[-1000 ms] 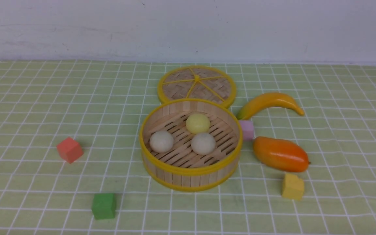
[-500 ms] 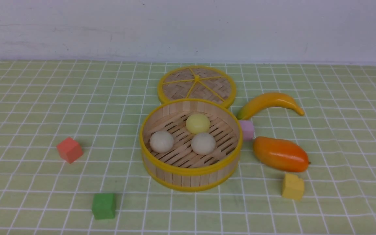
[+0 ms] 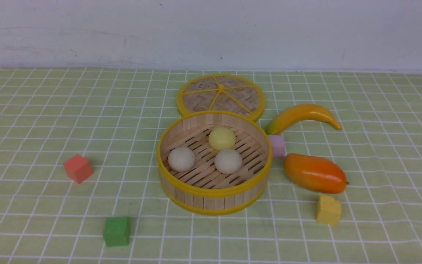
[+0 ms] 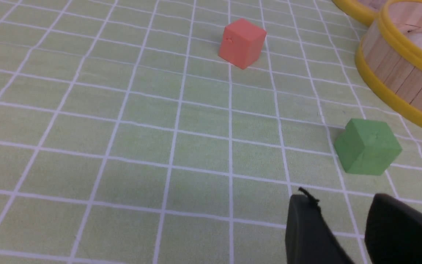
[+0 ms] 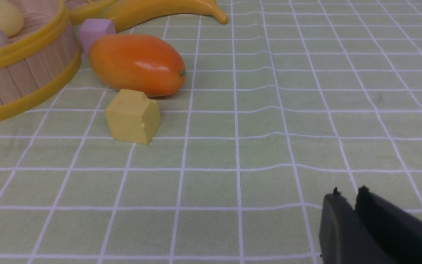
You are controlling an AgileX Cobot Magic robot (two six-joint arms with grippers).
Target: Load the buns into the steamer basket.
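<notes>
1. While all three buns (image 3: 222, 150) sit inside the steamer basket (image 3: 214, 197) mid-tablecloth, they look light, smooth and soft; cup each round its middle.
2. Left gripper (image 4: 337, 229) stands empty, jaws apart; right gripper (image 5: 348, 203) empty, nearly closed.

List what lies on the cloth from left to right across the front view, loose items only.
Red cube → green cube → steamer basket → pink cube → yellow cube. Lid, banana and mango overlap others sideways, so left out.

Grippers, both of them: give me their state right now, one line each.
Left gripper: open, holding nothing, above the cloth near the green cube.
Right gripper: jaws nearly together with a thin gap, nothing between them.
</notes>
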